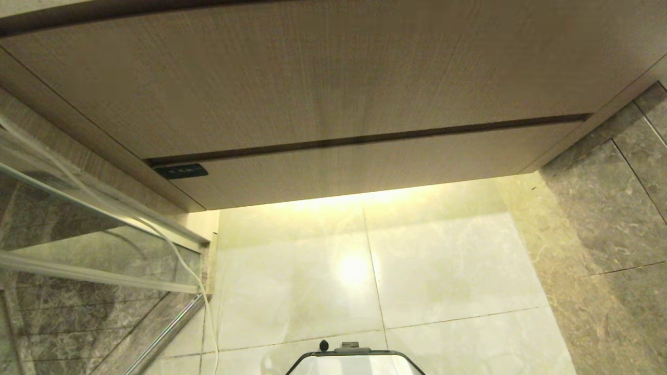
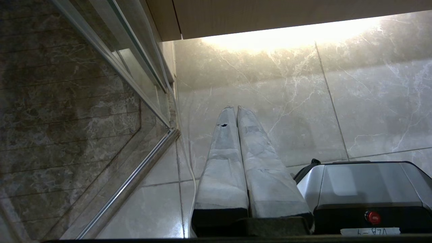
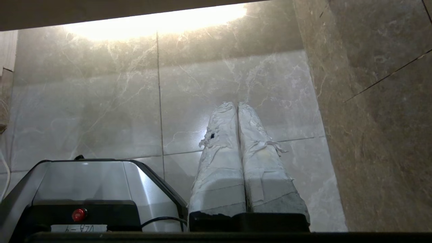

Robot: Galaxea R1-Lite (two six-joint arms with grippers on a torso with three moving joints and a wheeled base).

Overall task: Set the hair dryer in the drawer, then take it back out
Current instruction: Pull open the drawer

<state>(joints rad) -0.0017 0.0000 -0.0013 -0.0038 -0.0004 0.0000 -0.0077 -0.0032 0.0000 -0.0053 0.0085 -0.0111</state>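
Note:
The drawer (image 1: 365, 166) is the low wood-grain front at the bottom of the cabinet, pushed in flush, with a small dark label (image 1: 180, 171) at its left end. The hair dryer is out of view. My left gripper (image 2: 236, 108) hangs over the pale floor tiles beside my base, its taped fingers (image 2: 222, 158) pressed together with nothing between them. My right gripper (image 3: 237, 104) hangs on the base's other side, also shut and empty. Neither arm shows in the head view.
A taller wood-grain panel (image 1: 312, 78) sits above the drawer. A glass shower door with a metal frame (image 1: 99, 276) stands at the left, and a white cord (image 1: 180, 260) runs down along it. Dark marble wall (image 1: 609, 219) is at the right. My base (image 1: 354, 362) is at the bottom.

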